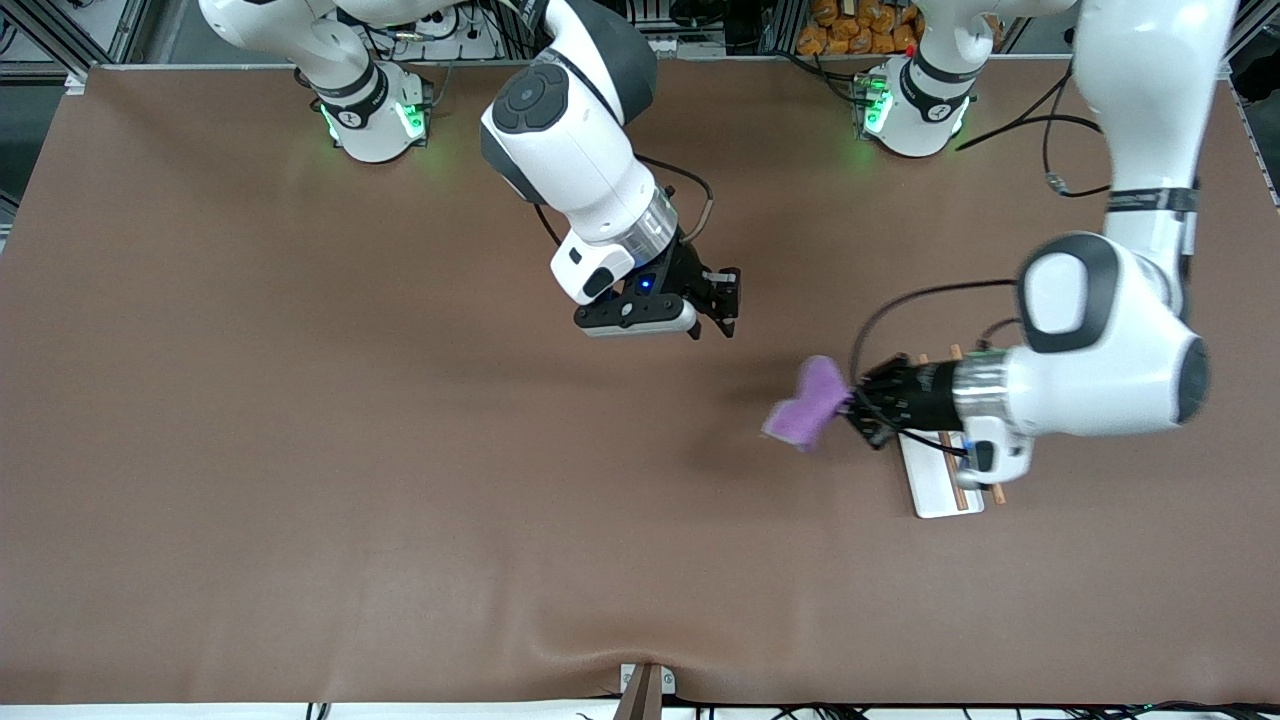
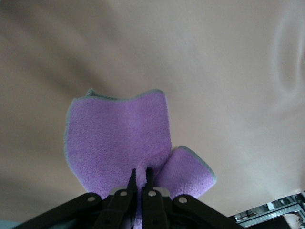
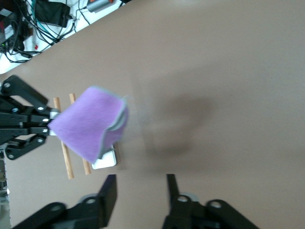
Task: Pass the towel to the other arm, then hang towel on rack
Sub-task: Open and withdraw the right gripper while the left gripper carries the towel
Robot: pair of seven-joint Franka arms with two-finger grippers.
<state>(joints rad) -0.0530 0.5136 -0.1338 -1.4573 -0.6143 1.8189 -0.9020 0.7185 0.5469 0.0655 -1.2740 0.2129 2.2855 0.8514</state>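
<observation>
Purple towel (image 1: 806,405) hangs from the left pincer (image 1: 852,402), up in the air above the brown table (image 1: 300,450). The pincer is clamped tight on one edge, and the rest sticks out past its tips. The white rack (image 1: 940,480) with two wooden rods sits on the table under the left arm. The right pincer (image 1: 712,325) waits with fingers (image 3: 108,193) apart, over the table's middle.
</observation>
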